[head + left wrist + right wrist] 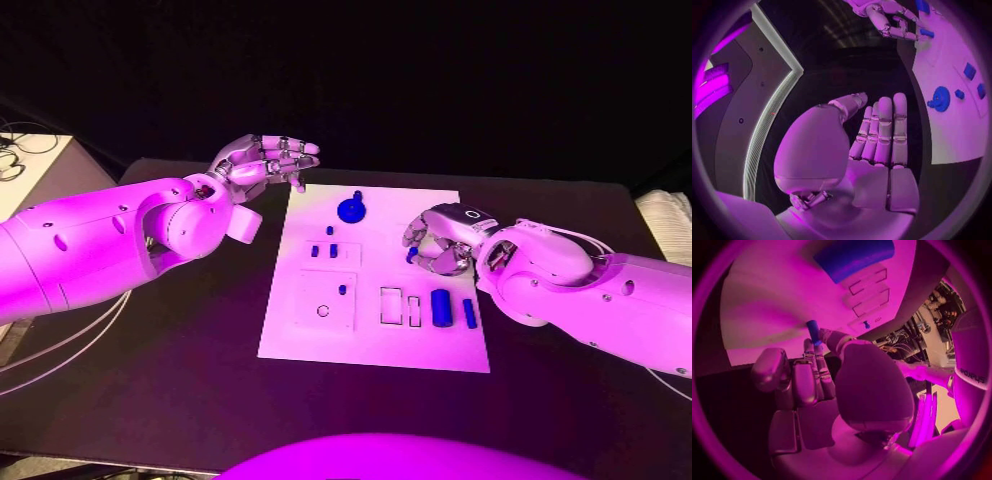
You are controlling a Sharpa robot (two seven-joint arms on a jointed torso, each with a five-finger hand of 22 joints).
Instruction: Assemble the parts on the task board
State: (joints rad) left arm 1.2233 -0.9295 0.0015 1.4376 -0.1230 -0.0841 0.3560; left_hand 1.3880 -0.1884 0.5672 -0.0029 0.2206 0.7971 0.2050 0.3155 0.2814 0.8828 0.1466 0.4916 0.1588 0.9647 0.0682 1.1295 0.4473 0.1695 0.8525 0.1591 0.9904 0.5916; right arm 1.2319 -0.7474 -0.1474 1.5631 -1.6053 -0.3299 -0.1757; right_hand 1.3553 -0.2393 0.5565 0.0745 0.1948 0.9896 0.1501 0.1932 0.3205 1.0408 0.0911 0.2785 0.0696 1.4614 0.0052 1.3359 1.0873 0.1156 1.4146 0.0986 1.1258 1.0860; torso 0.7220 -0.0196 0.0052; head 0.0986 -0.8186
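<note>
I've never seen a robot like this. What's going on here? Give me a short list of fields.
Surface: black table
Board: white task board in the table's middle
Pieces on board: round blue part near the far edge; blue cylinder near the right edge
Left hand: raised by the board's far left corner, holding nothing
Right hand: over the board's right side, pinching a small blue peg

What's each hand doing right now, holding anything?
Left hand: open, holding nothing, raised beside the task board.
Right hand: pinching a small blue peg over the board.
</note>
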